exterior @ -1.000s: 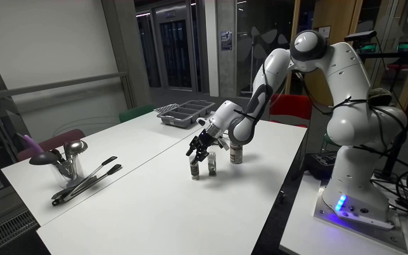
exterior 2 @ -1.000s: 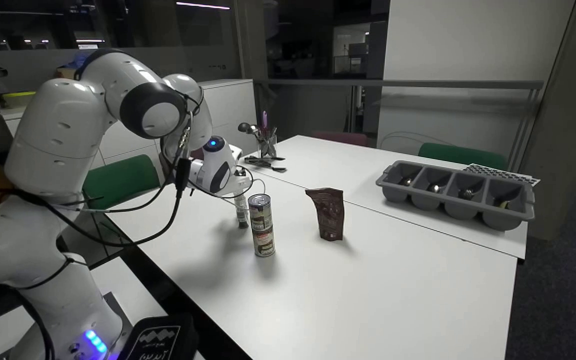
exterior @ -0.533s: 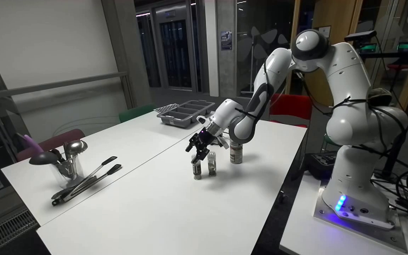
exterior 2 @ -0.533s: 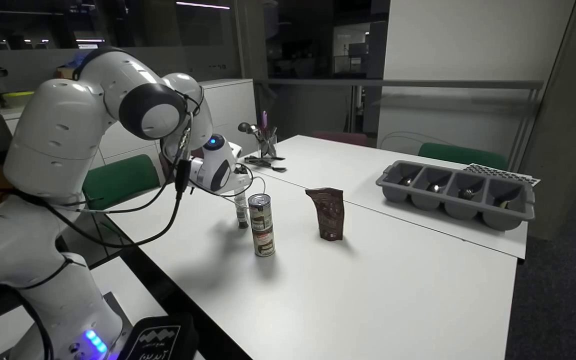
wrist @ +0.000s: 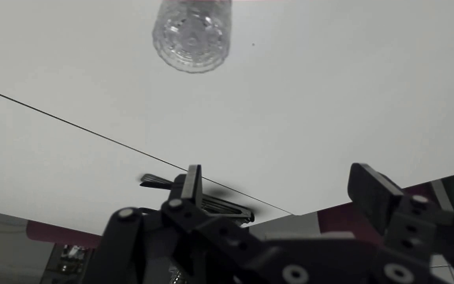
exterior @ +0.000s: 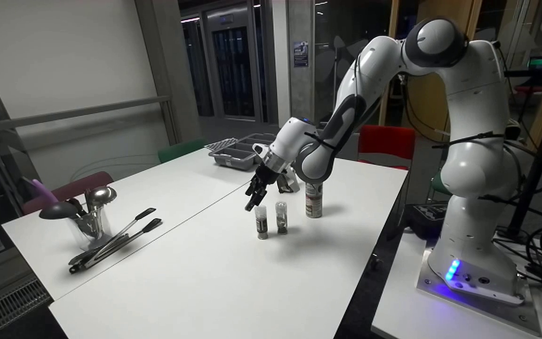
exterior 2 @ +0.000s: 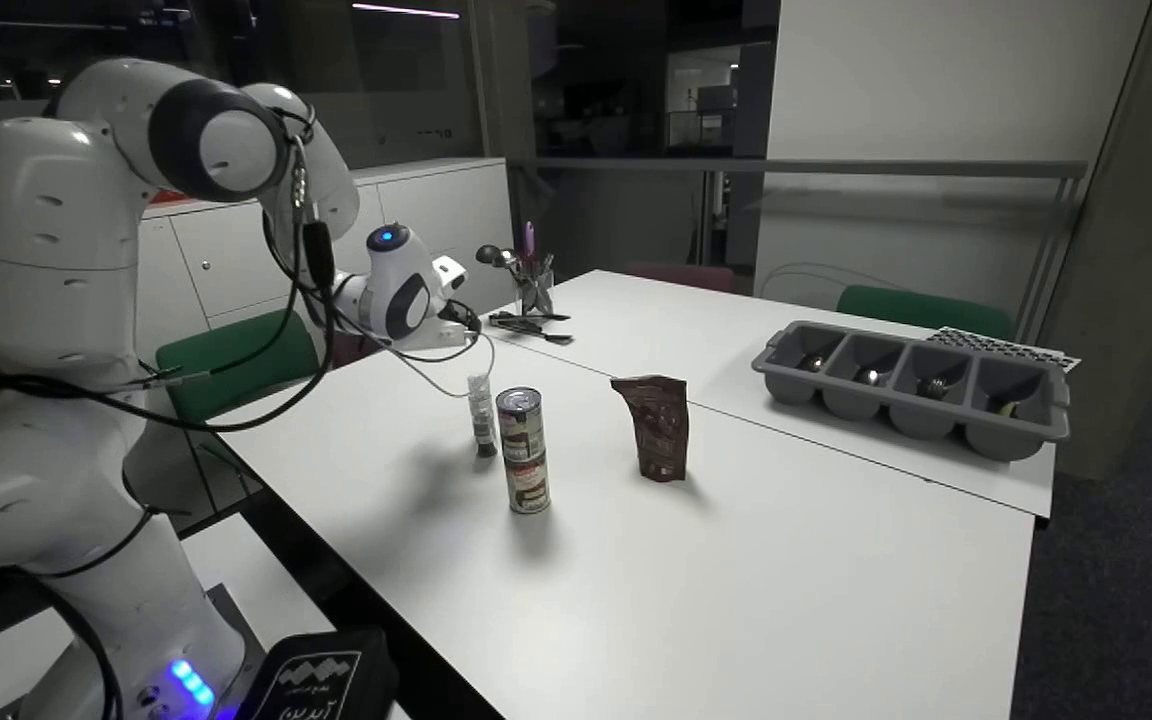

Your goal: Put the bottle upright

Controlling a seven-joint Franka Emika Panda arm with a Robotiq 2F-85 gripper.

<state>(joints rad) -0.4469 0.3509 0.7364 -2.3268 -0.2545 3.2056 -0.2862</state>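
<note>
The bottle (exterior: 261,223), small and slim with a clear upper part, a dark label and a greyish foot, stands upright on the white table in an exterior view. My gripper (exterior: 249,199) is a little above and beside its top, tilted downward, and seems clear of it. In the wrist view the gripper (wrist: 278,183) is open, its black fingers (wrist: 192,183) wide apart with nothing between them. At the top of that view shows the clear faceted end of a glass bottle (wrist: 192,39); which bottle, I cannot tell.
Close beside the bottle stands another clear bottle (exterior: 281,218) with a dark base. Two stacked cans (exterior 2: 524,450) and a brown pouch (exterior 2: 661,430) stand nearby. Farther off are a grey compartment tray (exterior 2: 921,400), tongs (exterior: 111,245) and a utensil holder (exterior: 87,228).
The gripper has opened and let go of the bottle, which shifted slightly and stays standing. Then the arm rose and drew back, lifting the fingers from around the bottle's top.
</note>
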